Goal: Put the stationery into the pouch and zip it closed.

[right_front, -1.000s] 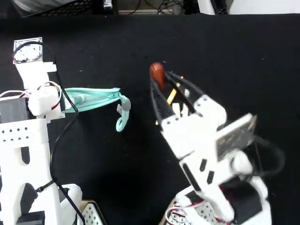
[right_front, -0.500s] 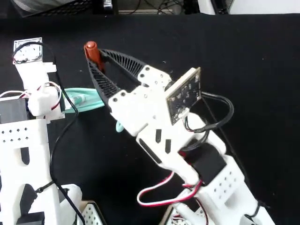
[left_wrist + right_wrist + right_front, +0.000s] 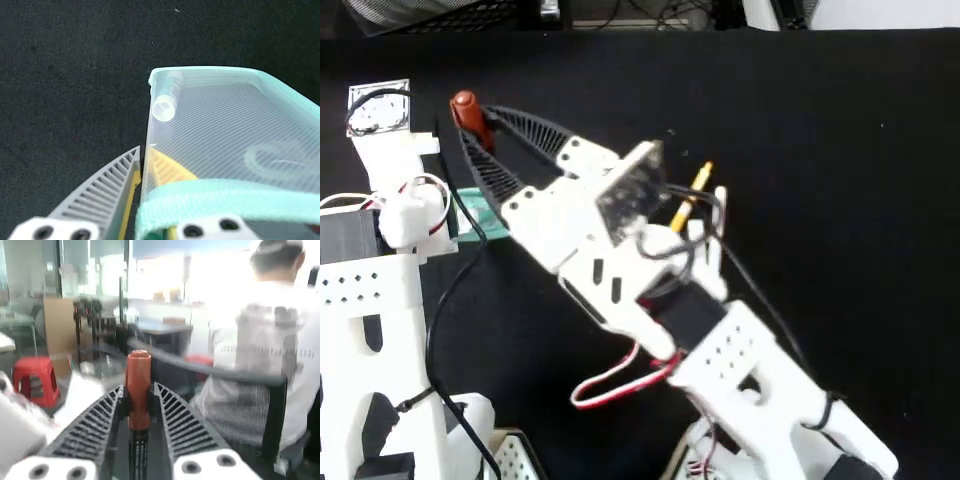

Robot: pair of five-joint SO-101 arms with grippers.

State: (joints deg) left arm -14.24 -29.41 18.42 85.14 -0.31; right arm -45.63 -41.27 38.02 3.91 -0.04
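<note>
Pinching red-capped pen [image 3: 138, 385] in right gripper [image 3: 475, 122], lifted off black table [image 3: 820, 130], cap end aimed out at the room. Clamping teal pouch [image 3: 230, 125] by its edge in left gripper [image 3: 145, 161], close to right gripper. Showing white tube [image 3: 165, 102] inside pouch, yellow pencil [image 3: 687, 197] on table beside right arm.

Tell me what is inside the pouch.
Through the clear wall of the pouch, one pale tube-shaped item lies at a corner. A faint looped outline shows too; inside or behind, I cannot tell. The teal band covers the rest.
</note>
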